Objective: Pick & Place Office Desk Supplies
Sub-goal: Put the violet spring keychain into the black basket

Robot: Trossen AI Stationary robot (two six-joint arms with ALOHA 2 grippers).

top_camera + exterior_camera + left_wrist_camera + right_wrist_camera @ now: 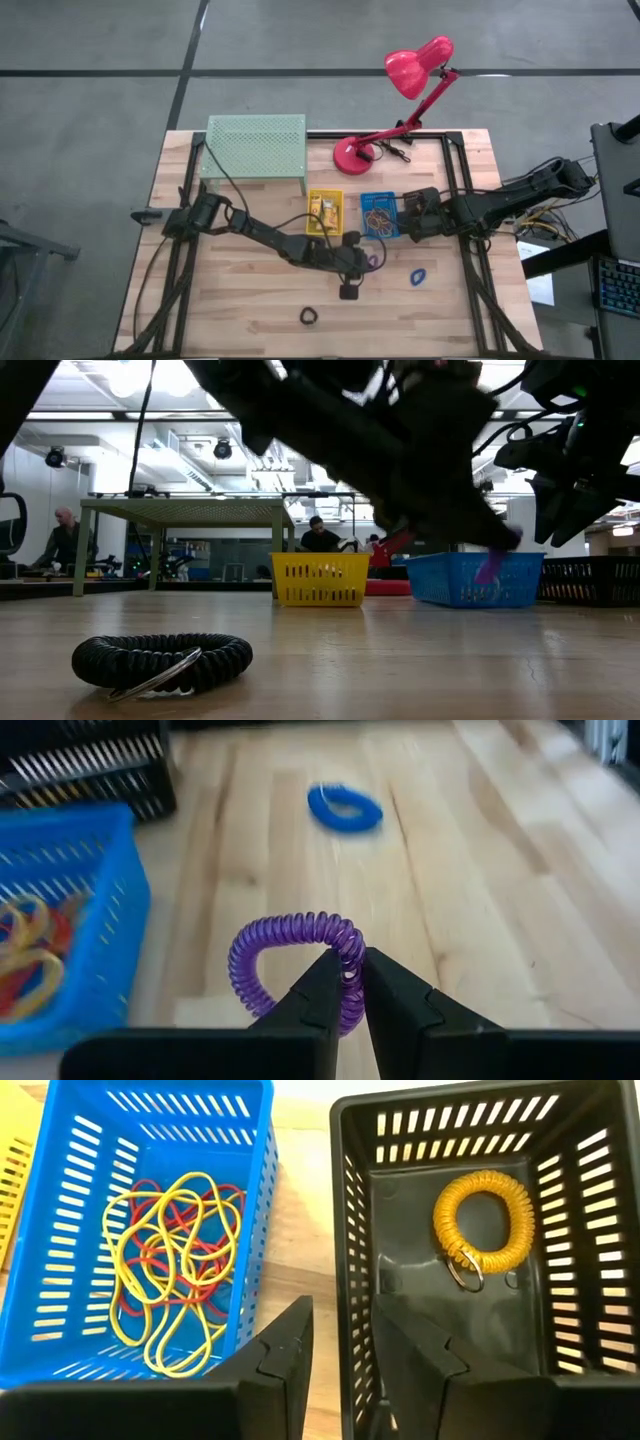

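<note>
My left gripper [366, 262] [348, 988] reaches across mid-table and is shut on a purple coil ring [295, 945], seen in the low view as a purple bit [490, 565] before the blue basket [475, 580]. A blue coil ring [418, 275] [345, 808] and a black coil ring [310, 316] [160, 658] lie flat on the wood. My right gripper [412, 215] [340, 1342] hovers open over the shared walls of the blue basket [150, 1230] of rubber bands and the black basket [480, 1310], where an orange coil ring [483, 1220] lies. My left gripper pinches the purple coil ring between its two fingertips at one side of the loop [350, 960]. The fingers come slanting down from the table's left. The rest of the loop arcs out beyond the fingers, and in the low view the ring is clear of the table.
A yellow basket [325, 212] with small packets stands left of the blue one. The pale green mesh shelf [256, 145] and the pink-red lamp [400, 100] stand at the far side. Bare wood lies along the near edge around the black ring. People show in the room behind.
</note>
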